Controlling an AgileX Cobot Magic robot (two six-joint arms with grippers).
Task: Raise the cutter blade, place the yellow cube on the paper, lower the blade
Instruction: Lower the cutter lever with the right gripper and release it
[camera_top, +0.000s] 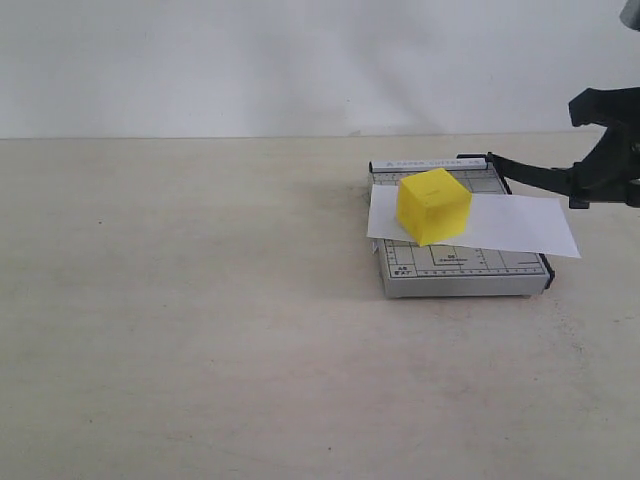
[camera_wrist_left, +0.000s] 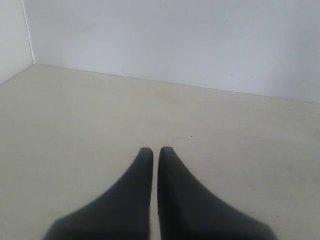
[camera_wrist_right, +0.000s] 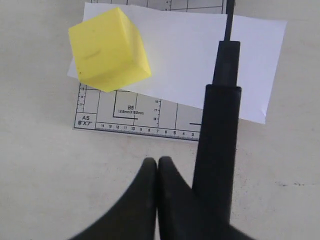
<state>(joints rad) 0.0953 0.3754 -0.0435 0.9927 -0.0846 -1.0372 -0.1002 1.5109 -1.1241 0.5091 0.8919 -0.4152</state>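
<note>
The yellow cube (camera_top: 433, 205) (camera_wrist_right: 109, 49) sits on the paper (camera_top: 520, 222) (camera_wrist_right: 200, 65), near its left end, over the grey trimmer base (camera_top: 460, 270) (camera_wrist_right: 130, 117). The cutter blade (camera_top: 530, 172) (camera_wrist_right: 217, 145) is raised at a slant above the paper's right part. Its thick handle end lies against the side of my right gripper (camera_top: 590, 185) (camera_wrist_right: 157, 162), whose fingers are shut together with nothing between them. My left gripper (camera_wrist_left: 156, 150) is shut and empty over bare table; the exterior view does not show it.
The trimmer stands on a pale tabletop (camera_top: 200, 320) at the right of the exterior view. A white wall (camera_top: 300, 60) runs behind the table, and the left wrist view shows a wall corner (camera_wrist_left: 30, 45).
</note>
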